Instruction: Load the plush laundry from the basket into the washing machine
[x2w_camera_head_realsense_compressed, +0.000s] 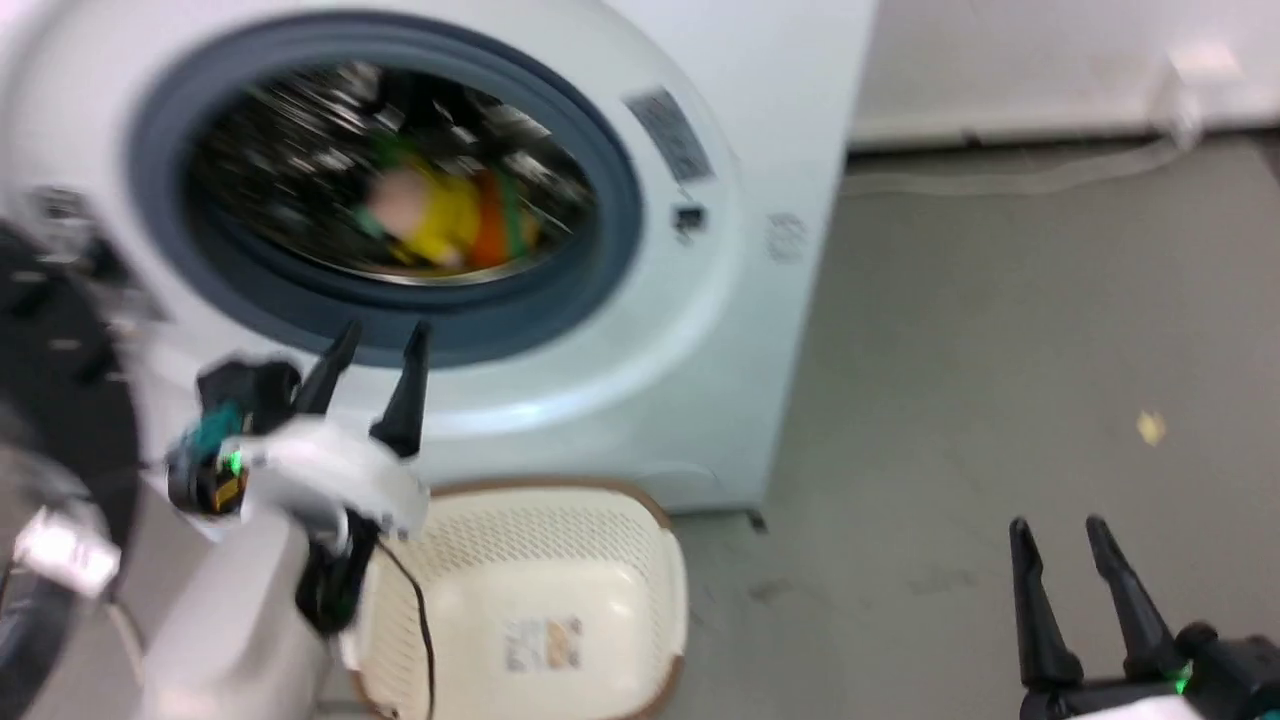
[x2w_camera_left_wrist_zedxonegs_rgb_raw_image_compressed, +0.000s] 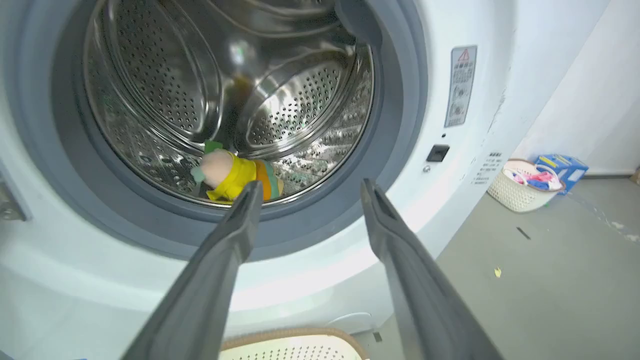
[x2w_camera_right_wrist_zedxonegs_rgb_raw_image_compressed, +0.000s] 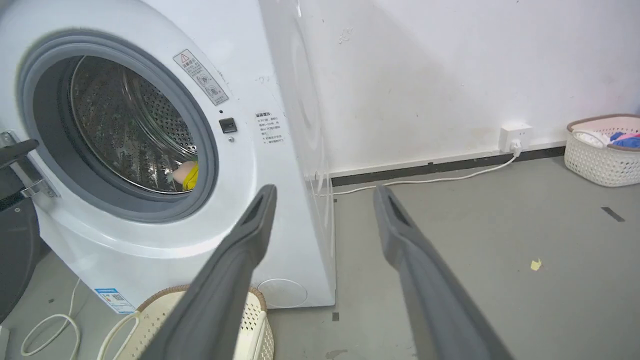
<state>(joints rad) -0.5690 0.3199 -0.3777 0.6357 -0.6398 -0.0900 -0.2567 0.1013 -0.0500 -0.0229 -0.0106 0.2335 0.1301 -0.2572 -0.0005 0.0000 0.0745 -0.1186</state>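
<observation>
Left tool (x2w_camera_left_wrist_zedxonegs_rgb_raw_image_compressed: 311, 184) wide, empty, plush laundry (x2w_camera_left_wrist_zedxonegs_rgb_raw_image_compressed: 230, 172) beyond its tips inside washing machine (x2w_camera_left_wrist_zedxonegs_rgb_raw_image_compressed: 325, 280)

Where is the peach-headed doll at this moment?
In the left wrist view the peach-headed doll lies at the bottom front of the steel drum of the washing machine, just behind the grey door seal, with the orange plush against its right.

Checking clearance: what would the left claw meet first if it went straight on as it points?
Probably the grey door seal of the washing machine, just below the plush laundry; depth is unclear.
</observation>
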